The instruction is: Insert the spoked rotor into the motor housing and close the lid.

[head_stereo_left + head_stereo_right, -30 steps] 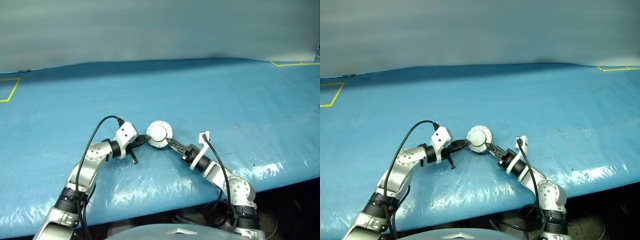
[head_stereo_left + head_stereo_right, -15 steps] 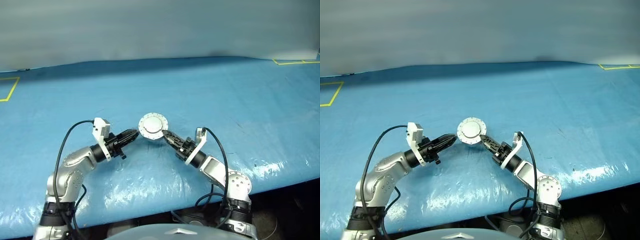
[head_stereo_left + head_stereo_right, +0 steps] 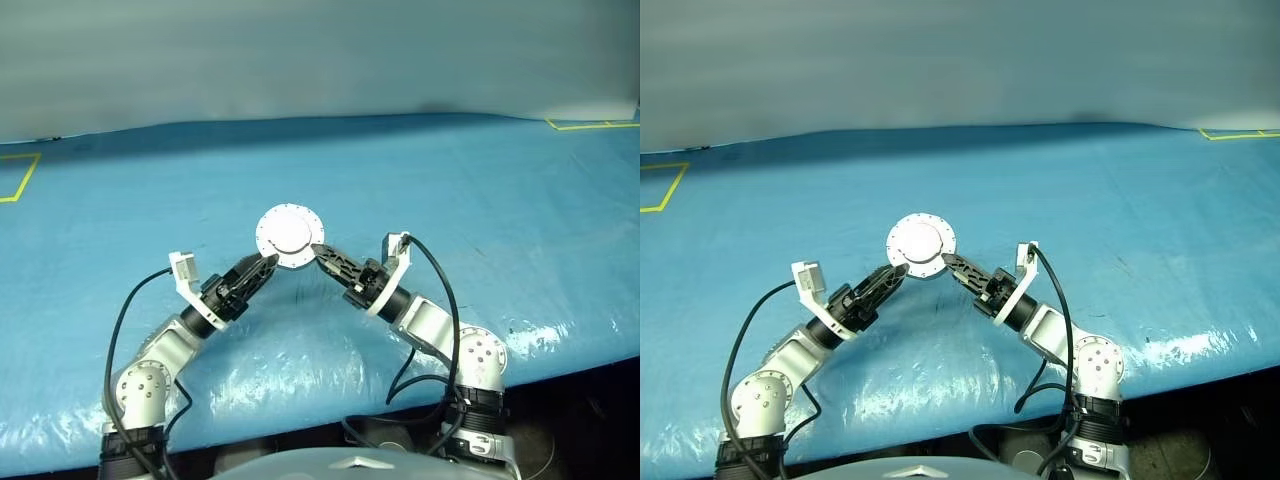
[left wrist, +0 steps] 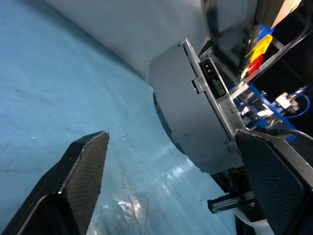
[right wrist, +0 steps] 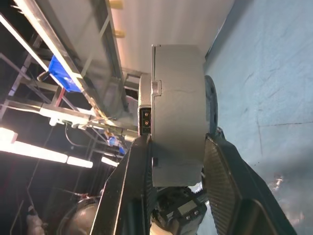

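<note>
Closest to you, your right pincer (image 3: pixel 952 264) is pinching the motor housing (image 3: pixel 921 241) by its edge. In the right wrist view the two fingers (image 5: pixel 222 169) squeeze the grey round body from both sides. The housing is up in the air, above the blue desk (image 3: pixel 1120 200), not resting on it.

Your left pincer (image 3: pixel 890 277) is just on the other side of the housing. Its fingers are spread wide. In the left wrist view the housing (image 4: pixel 193 112) sits between the two open fingers (image 4: pixel 83 166), and I cannot tell if either one touches it. So only one pincer is holding it now.

That is the risk. The grip is small and at the rim, so the round housing may tip or slip out and drop onto the desk, I think. A quick jerk of the right arm could do it.

The lid (image 3: pixel 287 231) looks closed, with its plain face toward the camera. I cannot tell if it is shut tight. If it is loose, it may swing open while you move.

I cannot tell where the spoked rotor is; it may be inside.

Past the housing is only bare blue desk.
</note>
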`<control>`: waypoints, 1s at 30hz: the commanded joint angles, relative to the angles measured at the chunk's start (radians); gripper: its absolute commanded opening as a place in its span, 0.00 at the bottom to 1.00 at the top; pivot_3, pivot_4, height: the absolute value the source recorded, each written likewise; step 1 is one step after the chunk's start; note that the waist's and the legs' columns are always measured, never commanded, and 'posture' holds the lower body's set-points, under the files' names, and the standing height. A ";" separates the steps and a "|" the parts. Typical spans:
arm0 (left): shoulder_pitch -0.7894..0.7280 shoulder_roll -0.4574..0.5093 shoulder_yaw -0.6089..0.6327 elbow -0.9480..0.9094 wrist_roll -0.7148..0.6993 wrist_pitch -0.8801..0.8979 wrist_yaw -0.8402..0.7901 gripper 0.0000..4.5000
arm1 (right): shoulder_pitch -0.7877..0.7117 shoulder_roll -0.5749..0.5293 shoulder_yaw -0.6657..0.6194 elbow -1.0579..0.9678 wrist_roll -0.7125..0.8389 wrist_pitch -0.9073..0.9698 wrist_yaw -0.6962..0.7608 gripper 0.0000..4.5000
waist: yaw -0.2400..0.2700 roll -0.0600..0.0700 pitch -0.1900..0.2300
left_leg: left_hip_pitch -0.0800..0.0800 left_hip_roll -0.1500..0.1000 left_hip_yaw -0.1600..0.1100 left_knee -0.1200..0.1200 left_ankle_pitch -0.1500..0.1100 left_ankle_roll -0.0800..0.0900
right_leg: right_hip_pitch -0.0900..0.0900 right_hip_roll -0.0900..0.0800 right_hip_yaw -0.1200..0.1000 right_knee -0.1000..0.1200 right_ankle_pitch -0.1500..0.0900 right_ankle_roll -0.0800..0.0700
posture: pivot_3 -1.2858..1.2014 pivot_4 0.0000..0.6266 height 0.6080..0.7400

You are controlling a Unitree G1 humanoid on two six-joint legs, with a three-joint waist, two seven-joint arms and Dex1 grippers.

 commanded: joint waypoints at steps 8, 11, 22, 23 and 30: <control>-0.064 -0.056 -0.037 -0.021 -0.079 0.009 0.006 0.99 | -0.012 -0.026 0.059 -0.056 0.070 -0.007 -0.012 0.25 | 0.000 0.000 0.000 | 0.000 0.000 0.000 0.000 0.000 0.000 | 0.000 0.000 0.000 0.000 0.000 0.000 | 0.52 0.24 1.00; -0.081 -0.089 -0.025 0.011 -0.092 0.007 0.050 0.99 | -0.012 -0.034 0.062 -0.052 0.071 -0.019 -0.019 0.25 | 0.001 0.000 0.000 | 0.000 0.000 0.000 0.000 0.000 0.000 | 0.000 0.000 0.000 0.000 0.000 0.000 | 0.52 0.24 1.00; -0.096 -0.133 -0.017 0.050 -0.084 0.017 0.181 0.65 | -0.009 -0.041 0.066 -0.045 0.065 -0.056 -0.048 0.25 | 0.001 -0.003 0.002 | 0.000 0.000 0.000 0.000 0.000 0.000 | 0.000 0.001 0.000 0.000 0.000 0.000 | 0.52 0.24 1.00; -0.095 -0.122 -0.032 0.049 -0.058 0.009 0.184 0.65 | -0.009 -0.040 0.067 -0.044 0.064 -0.059 -0.048 0.25 | 0.001 -0.003 0.002 | 0.000 0.000 0.000 0.001 0.000 0.000 | 0.000 0.000 0.000 0.000 0.000 0.000 | 0.52 0.24 1.00; -0.073 -0.095 -0.052 0.037 -0.056 0.016 0.201 0.64 | -0.008 -0.021 0.077 -0.049 -0.007 -0.121 -0.091 0.25 | 0.000 -0.004 0.002 | 0.000 0.000 0.000 0.000 0.000 0.000 | 0.000 0.000 0.000 0.000 0.000 0.000 | 0.52 0.24 1.00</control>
